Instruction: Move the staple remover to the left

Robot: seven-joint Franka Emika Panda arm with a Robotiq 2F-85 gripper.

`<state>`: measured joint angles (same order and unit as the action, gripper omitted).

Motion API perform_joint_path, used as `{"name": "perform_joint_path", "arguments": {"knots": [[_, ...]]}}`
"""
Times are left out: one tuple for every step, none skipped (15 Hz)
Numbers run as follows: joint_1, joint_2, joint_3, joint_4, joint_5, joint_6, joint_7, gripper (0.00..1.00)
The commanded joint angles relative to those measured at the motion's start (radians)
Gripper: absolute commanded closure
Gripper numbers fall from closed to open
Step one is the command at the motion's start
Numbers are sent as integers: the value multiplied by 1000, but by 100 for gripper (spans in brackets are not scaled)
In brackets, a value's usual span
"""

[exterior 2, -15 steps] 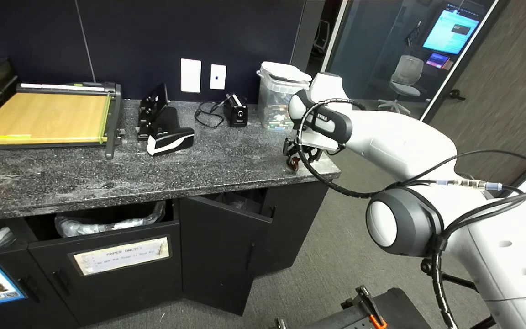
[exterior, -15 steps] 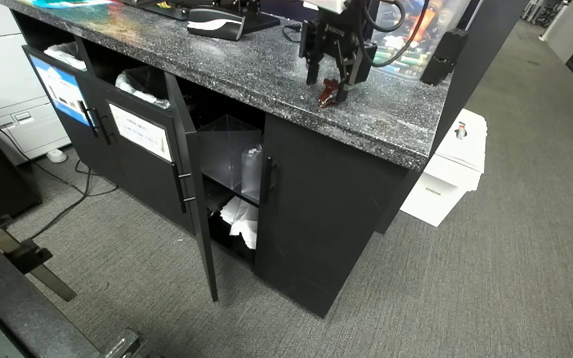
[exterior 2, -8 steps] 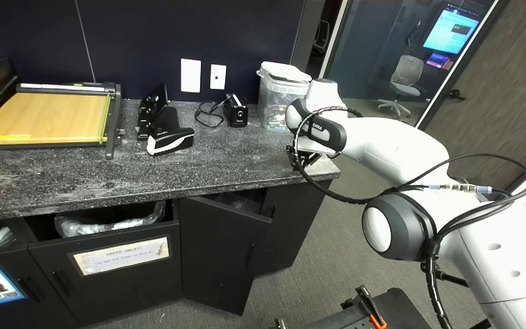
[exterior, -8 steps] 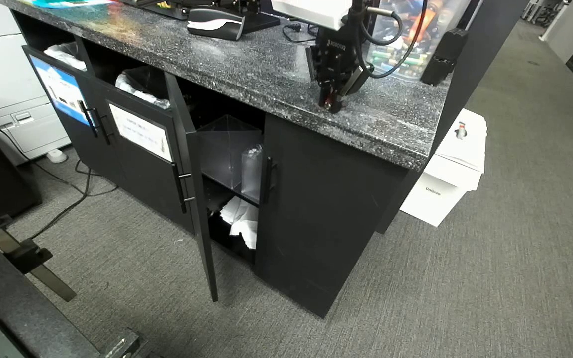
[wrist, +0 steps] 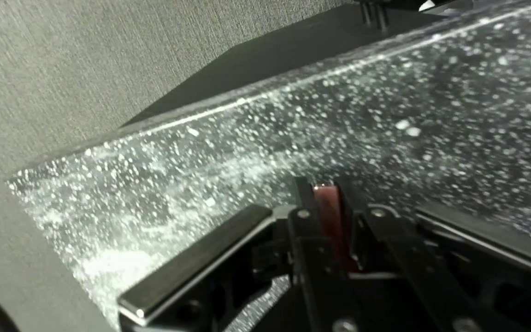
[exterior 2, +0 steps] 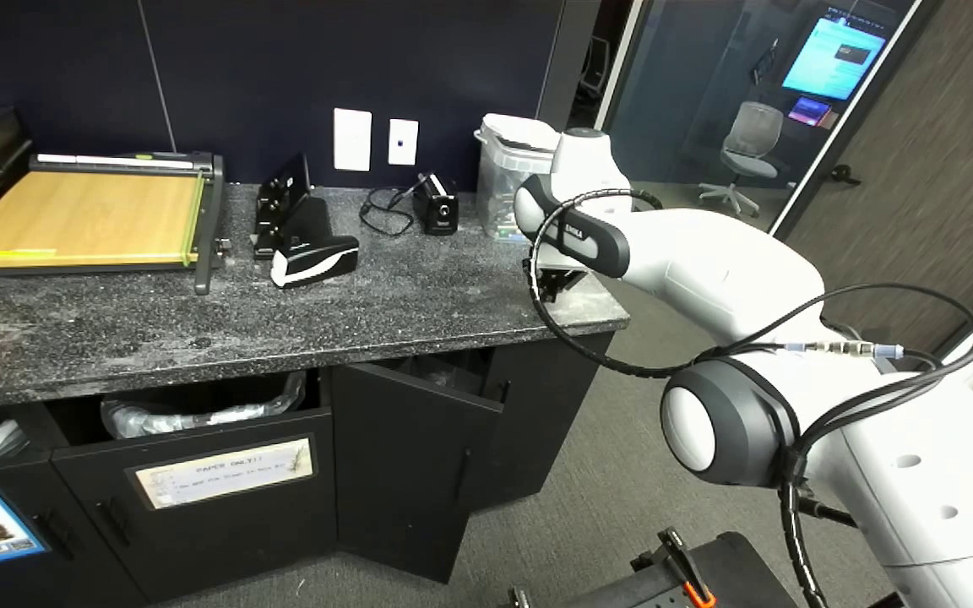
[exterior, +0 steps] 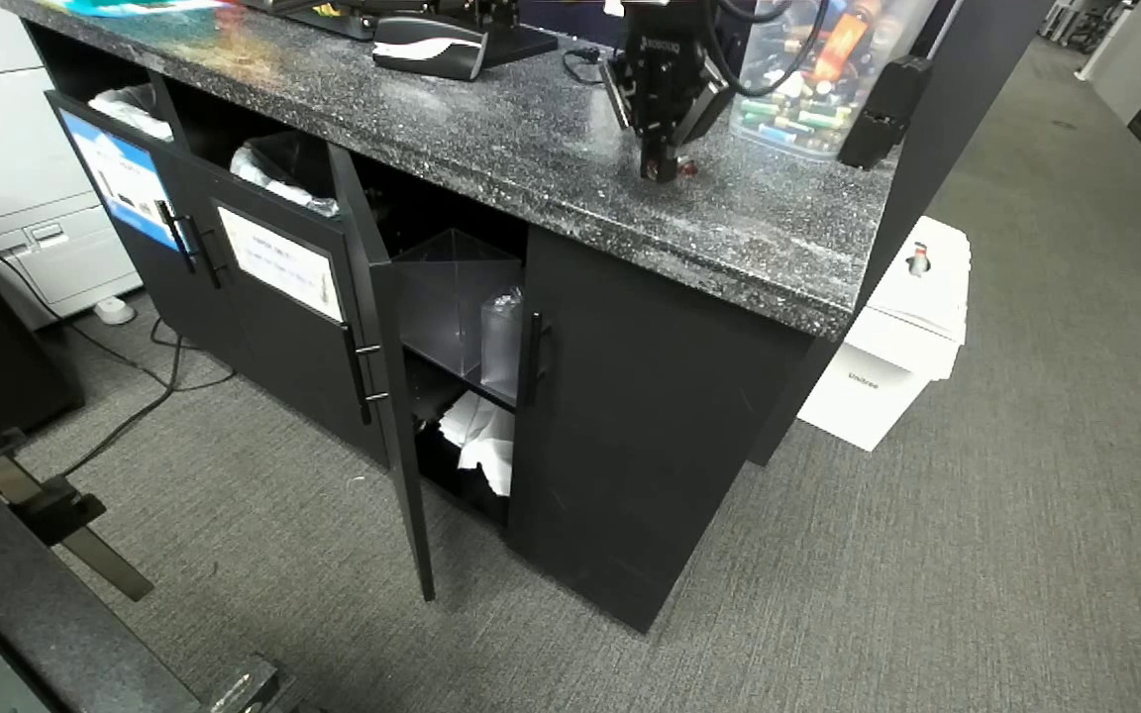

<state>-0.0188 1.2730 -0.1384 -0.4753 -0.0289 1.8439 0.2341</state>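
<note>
Both fingers of the gripper (wrist: 325,185) sit close together against the sides of the red staple remover (wrist: 328,210), so it looks held rather than merely flanked. It is at the right end of the speckled counter (exterior 2: 427,295), on the near side of the clear bin (exterior 2: 506,186). The grasp, then, seems done. The carry seems mostly ahead: the black-and-white desk tool (exterior 2: 315,260) and the paper trimmer (exterior 2: 98,219) lie well to the left, with a long stretch of counter between. No mark shows how far left is enough, so the stopping place is a guess; setting down and letting go are yet to come.

Whether the staple remover hangs just above the counter or touches it, I cannot tell. Blur softens it in the wrist view, and its end deep between the fingers is lost in the dark. In an exterior view only a scrap of red shows, at the gripper's right side; the rest is covered. Where the arm (exterior 2: 731,270) looms large, in an exterior view, no red can be picked out at all.
</note>
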Motion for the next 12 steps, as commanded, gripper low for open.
{"name": "perform_joint_path", "arguments": {"knots": [[62,-13,41,118,-17,-124,-74,96],[99,-83,52,10,-15,-106,-87,96],[126,-89,63,20,-15,-133,-93,96],[158,-91,76,14,-13,-151,-91,96],[186,-96,87,10,-12,-174,-89,96],[208,-83,97,6,-11,-175,-91,96],[230,-77,101,3,-12,-180,-84,96],[244,-62,105,-1,-14,-168,-88,96],[252,-3,108,87,-13,-210,-92,96],[251,21,110,104,-12,-213,-102,96],[254,16,108,75,-13,-201,-101,96],[251,10,104,41,-15,-174,-100,96]]}}
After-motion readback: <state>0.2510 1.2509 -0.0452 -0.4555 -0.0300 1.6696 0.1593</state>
